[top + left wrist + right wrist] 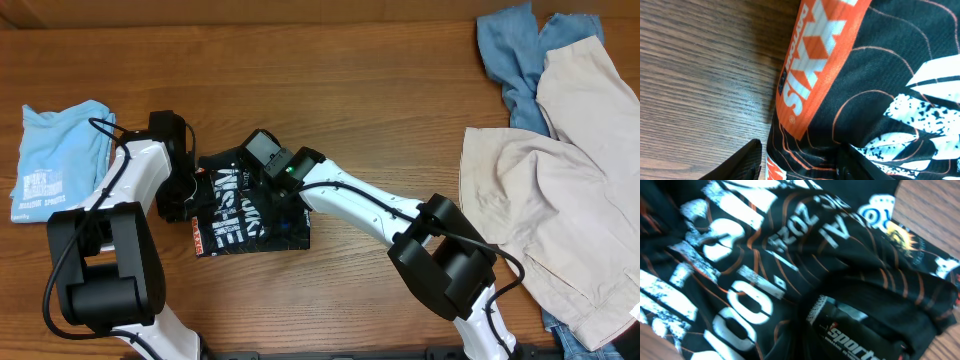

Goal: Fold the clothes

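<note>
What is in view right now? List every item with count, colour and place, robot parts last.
black garment: one, black with white lettering and thin orange lines, table centre
light blue garment: one, light blue with white print, folded, far left
blue garment: one, blue, crumpled, top right
beige garments: seemingly two, beige, heaped at right, partly over the blue garment
table: one, brown wood
left end effector: one, black, at the black garment's left edge; open or shut unclear
right end effector: one, black, shut, down on the black garment's upper part
</note>
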